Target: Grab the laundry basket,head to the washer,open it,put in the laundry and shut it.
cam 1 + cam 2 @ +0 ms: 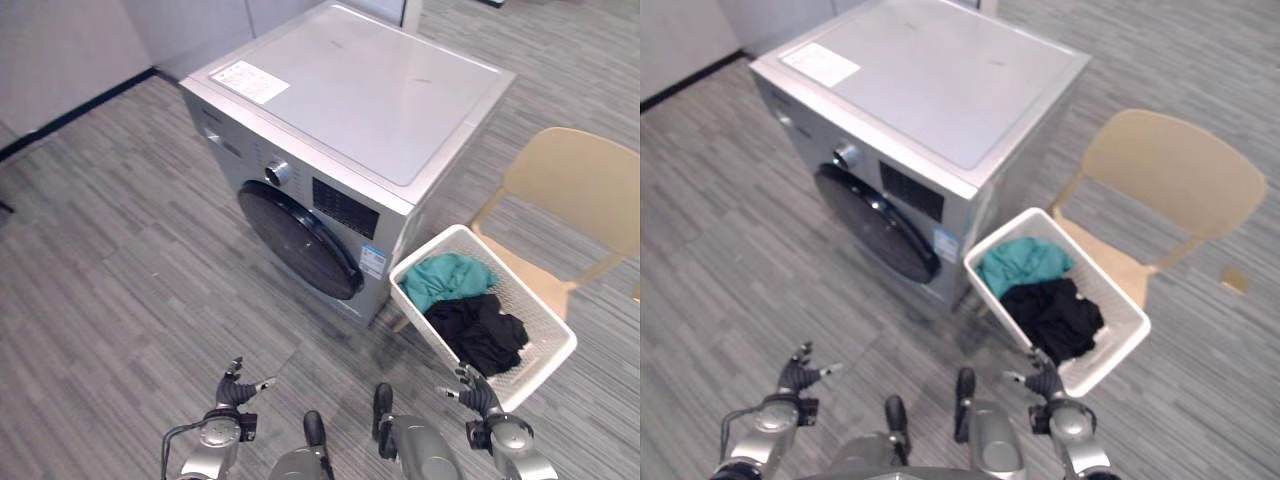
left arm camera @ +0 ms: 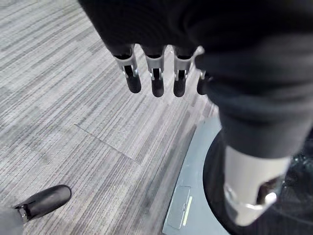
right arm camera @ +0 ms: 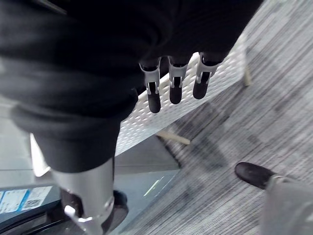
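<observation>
Left eye view: basket on chair, at washer's 4 o'clock; left hand and right hand hang open-fingered over floor.

No legible text anywhere. Washer carries a white label sheet on the near-left corner of its top, print too small to read. Blue-and-white sticker on the front panel just right of the door, also unreadable; it shows again in the right wrist view at an angle, characters still not resolvable. Control panel by the knob has faint markings, can't make them out. No numbers or signs readable elsewhere.
</observation>
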